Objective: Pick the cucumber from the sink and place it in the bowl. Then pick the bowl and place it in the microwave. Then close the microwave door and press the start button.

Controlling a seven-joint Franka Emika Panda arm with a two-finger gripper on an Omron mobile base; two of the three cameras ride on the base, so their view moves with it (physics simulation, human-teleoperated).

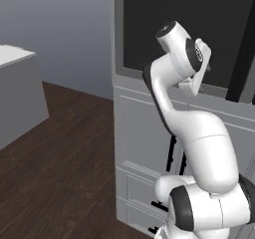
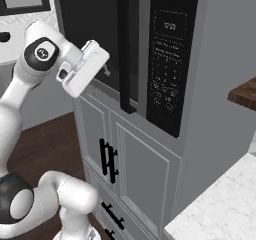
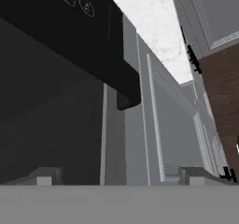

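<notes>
The microwave [image 2: 150, 59] is built into a grey cabinet column. Its door [image 1: 144, 29] of dark glass is shut, with a black vertical handle [image 2: 127, 49] and a black keypad panel [image 2: 167, 59] to its right. My gripper [image 2: 102, 73] hovers close in front of the lower part of the glass, left of the handle, and points at it. The hand view shows the gripper [image 3: 120, 177] open, its fingertips [image 3: 44, 178] wide apart with nothing between them, and the handle [image 3: 93, 45] just ahead. Cucumber, sink and bowl are out of view.
Below the microwave are panelled grey cabinet doors with black handles [image 2: 107, 159]. A marble counter [image 2: 220, 204] lies at the lower right, with a wooden ledge [image 2: 245, 91] above it. A grey island [image 1: 17, 93] stands to the left on the dark wood floor [image 1: 60, 148].
</notes>
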